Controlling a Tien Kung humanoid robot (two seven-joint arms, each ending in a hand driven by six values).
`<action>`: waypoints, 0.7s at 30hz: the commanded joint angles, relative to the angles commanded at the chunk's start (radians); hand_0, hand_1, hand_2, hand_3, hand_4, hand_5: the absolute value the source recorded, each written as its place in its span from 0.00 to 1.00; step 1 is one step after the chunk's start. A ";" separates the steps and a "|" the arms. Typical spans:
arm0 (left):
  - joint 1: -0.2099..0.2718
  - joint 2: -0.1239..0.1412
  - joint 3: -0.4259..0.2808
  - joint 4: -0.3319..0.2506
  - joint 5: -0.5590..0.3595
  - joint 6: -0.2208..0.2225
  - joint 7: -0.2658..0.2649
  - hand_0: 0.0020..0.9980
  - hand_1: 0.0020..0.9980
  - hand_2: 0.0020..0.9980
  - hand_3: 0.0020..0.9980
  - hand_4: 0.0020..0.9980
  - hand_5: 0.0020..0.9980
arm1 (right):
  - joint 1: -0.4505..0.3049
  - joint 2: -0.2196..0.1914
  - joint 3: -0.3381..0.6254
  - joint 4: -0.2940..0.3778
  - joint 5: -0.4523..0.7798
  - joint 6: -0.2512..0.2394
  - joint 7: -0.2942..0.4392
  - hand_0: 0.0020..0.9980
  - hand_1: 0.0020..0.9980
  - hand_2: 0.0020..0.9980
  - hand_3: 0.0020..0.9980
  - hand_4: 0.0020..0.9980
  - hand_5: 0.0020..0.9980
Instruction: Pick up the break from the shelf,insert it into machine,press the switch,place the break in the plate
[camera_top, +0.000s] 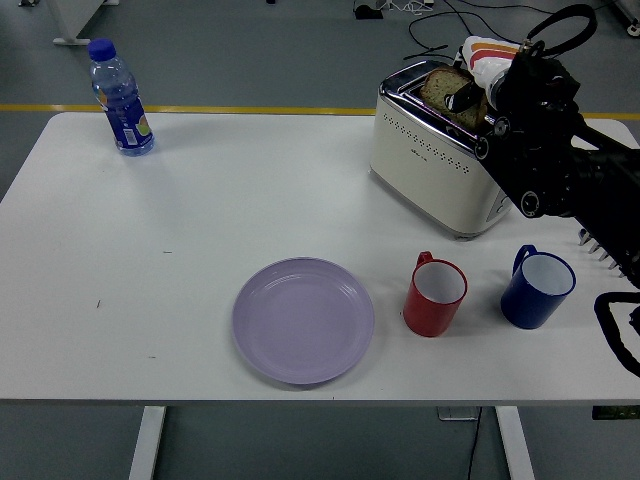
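A cream toaster (430, 165) stands at the back right of the white table (200, 240). A brown bread slice (443, 88) sticks up out of its top slot. My right hand (468, 98) reaches over the toaster from the right, its dark fingers curled on the slice's right side. The black right arm (560, 165) covers the toaster's right end. A lilac plate (303, 319) lies bare near the front edge, well left of and nearer than the hand. The left arm is out of view.
A red mug (434, 294) and a blue mug (537, 288) stand in front of the toaster. A blue water bottle (119, 98) stands at the back left. Cables lie on the floor behind the table.
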 joint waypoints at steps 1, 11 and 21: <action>0.000 0.000 0.000 0.000 0.000 0.000 0.000 0.69 0.61 0.68 0.71 0.47 1.00 | 0.001 0.000 -0.003 0.000 0.000 0.001 0.000 0.23 0.30 0.38 0.46 0.67 0.12; 0.000 0.002 0.002 0.000 -0.006 0.003 -0.003 0.69 0.60 0.68 0.71 0.47 1.00 | 0.010 0.000 -0.025 0.037 -0.049 0.008 -0.013 0.17 0.25 0.35 0.42 0.59 0.00; 0.009 0.003 -0.013 0.000 0.009 0.001 0.004 0.69 0.60 0.67 0.70 0.47 1.00 | 0.005 -0.044 0.000 0.145 -0.086 -0.036 -0.024 0.18 0.22 0.32 0.40 0.46 0.00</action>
